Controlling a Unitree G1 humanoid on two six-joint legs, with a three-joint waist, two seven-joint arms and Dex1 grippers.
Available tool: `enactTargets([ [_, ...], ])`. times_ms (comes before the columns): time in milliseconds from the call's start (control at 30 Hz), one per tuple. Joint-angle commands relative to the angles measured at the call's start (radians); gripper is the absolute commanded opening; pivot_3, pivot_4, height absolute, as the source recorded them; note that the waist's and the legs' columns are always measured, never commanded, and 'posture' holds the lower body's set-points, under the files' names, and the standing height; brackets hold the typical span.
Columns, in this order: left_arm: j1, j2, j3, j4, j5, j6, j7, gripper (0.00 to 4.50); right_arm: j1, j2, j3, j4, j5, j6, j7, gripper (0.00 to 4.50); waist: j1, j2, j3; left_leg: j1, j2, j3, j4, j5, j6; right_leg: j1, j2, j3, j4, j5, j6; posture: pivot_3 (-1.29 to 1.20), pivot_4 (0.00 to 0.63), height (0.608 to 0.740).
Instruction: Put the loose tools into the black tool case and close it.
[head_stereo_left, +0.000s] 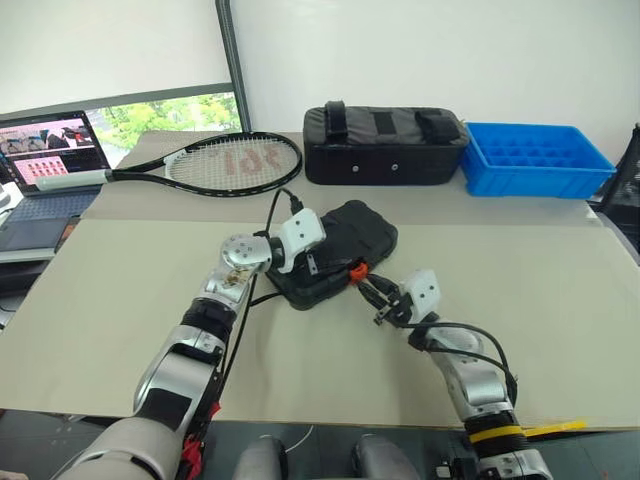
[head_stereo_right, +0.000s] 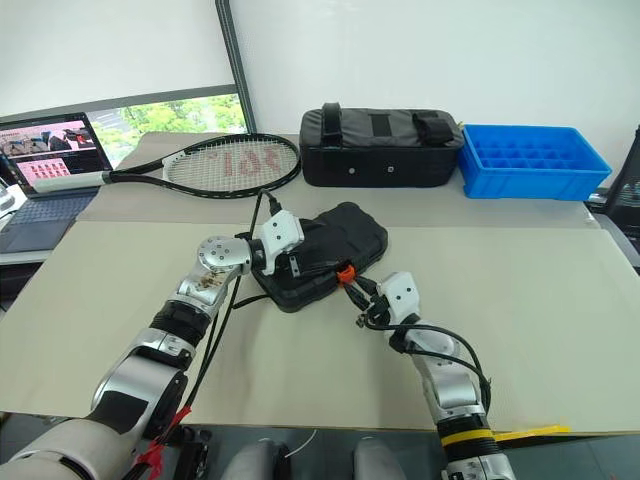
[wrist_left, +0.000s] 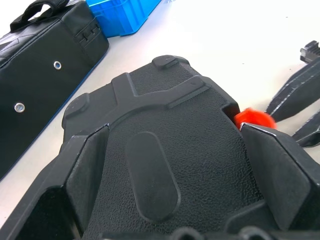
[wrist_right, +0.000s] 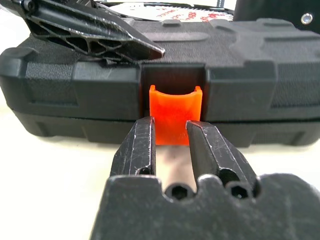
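Right wrist view: right gripper (wrist_right: 169, 142) pinches orange latch (wrist_right: 176, 114).

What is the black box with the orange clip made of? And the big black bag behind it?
The black tool case looks like hard moulded plastic: its lid is pebbly and matte, with raised ribs. Its orange latch looks like smooth, glossy plastic. The black bag seems soft fabric or padded vinyl, with straps and small metal rivets, though that is harder to tell.
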Motion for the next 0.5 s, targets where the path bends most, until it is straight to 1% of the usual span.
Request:
enactTargets([
  [33,0.058,0.011,-0.056,0.046,0.057,0.03,-0.023,4.5,-0.043,0.016,-0.002,0.015,-0.009,-0.026,-0.015,1.25,-0.003,-0.001,0.0,0.0,0.0,0.0,0.0,0.0,0.0,0.0,0.0,0.0,0.0,0.0,0.0,0.0,0.15,0.708],
  [233,0.058,0.01,-0.058,0.045,0.057,0.03,-0.022,4.5,-0.016,0.008,-0.002,-0.001,-0.009,-0.029,-0.005,1.25,-0.004,-0.001,-0.001,0.001,0.0,0.0,0.0,0.0,0.0,0.0,0.0,0.0,0.001,0.0,0.0,0.0,0.15,0.708],
  [333,0.06,0.015,-0.045,0.036,0.047,0.027,-0.018,4.5,0.015,-0.015,-0.022,-0.037,0.014,-0.016,0.015,1.25,-0.002,-0.001,-0.001,0.001,0.0,0.0,0.0,0.0,0.0,0.0,0.0,0.0,0.001,0.0,0.0,0.0,0.15,0.708],
  [400,0.067,0.025,-0.017,0.006,0.019,0.04,-0.017,4.5,0.036,-0.045,-0.048,-0.058,0.037,-0.003,0.035,1.25,0.0,-0.001,-0.001,0.0,0.0,0.0,0.0,0.0,0.0,0.0,0.0,0.0,0.001,0.0,0.0,0.0,0.15,0.708],
  [500,0.113,0.046,0.056,-0.102,-0.06,0.103,-0.008,4.5,0.073,-0.112,-0.101,-0.084,0.099,0.017,0.098,1.25,-0.002,-0.001,-0.001,-0.001,0.0,0.0,-0.001,0.0,0.0,-0.001,0.0,0.0,-0.001,0.0,0.0,0.0,0.15,0.708],
])
